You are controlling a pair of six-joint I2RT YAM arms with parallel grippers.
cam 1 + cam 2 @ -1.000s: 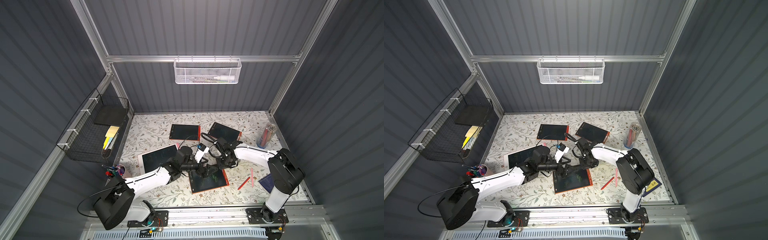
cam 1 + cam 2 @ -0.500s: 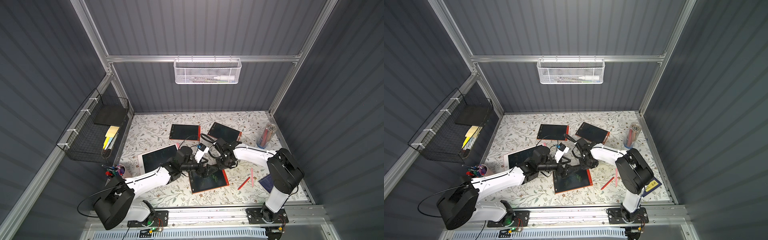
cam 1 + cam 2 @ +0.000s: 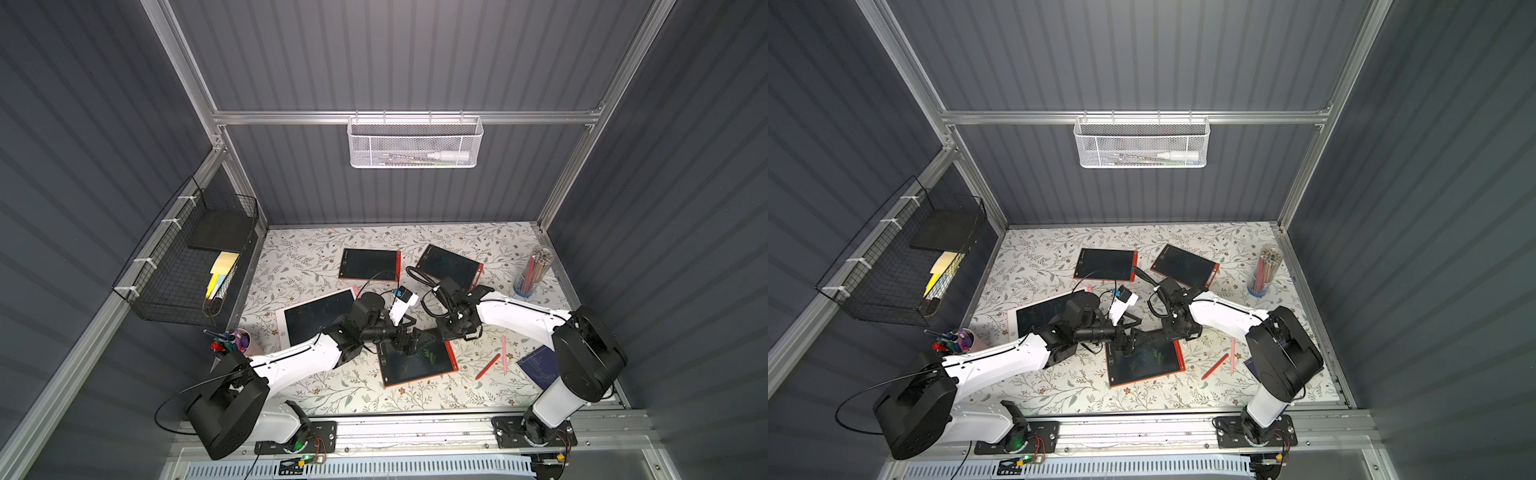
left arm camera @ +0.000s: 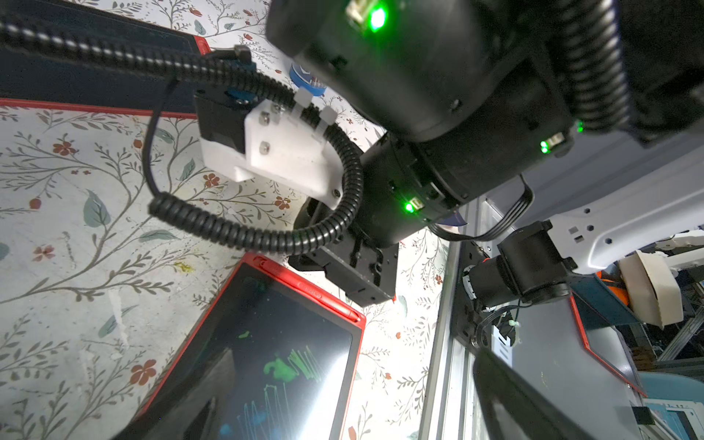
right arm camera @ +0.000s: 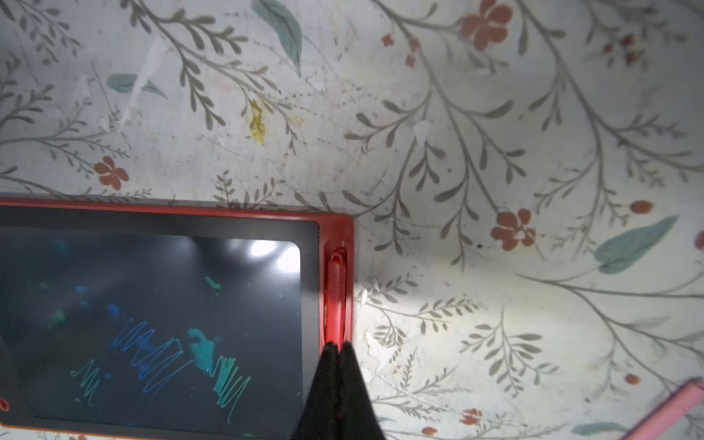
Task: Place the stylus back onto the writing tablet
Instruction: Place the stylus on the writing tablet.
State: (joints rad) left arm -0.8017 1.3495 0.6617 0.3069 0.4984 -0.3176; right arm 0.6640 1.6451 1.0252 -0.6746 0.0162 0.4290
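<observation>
Black wire forms the basket at the far left of a top view, hung on the wall clear of the work. Right of it, a marker cup and a pale pink tablet sit on the flowered worktop.

Near the middle, the left pincer has its jaws spread wide with nothing between them. It is well above the upper left corner of the red writing tablet. It is not there to stop the tablet sliding; it does not touch it.

Further right, the right wrist view shows the stylus lying in the slot along the tablet's red edge, where the task wants it. The right pincer has its 2 tips squeezed together, gripping nothing. They rest on the stylus's near end, probably to press it home.

At the right of a top view, a red pen and a pink pen lie well apart from the tablet, with a pencil jar beyond.
</observation>
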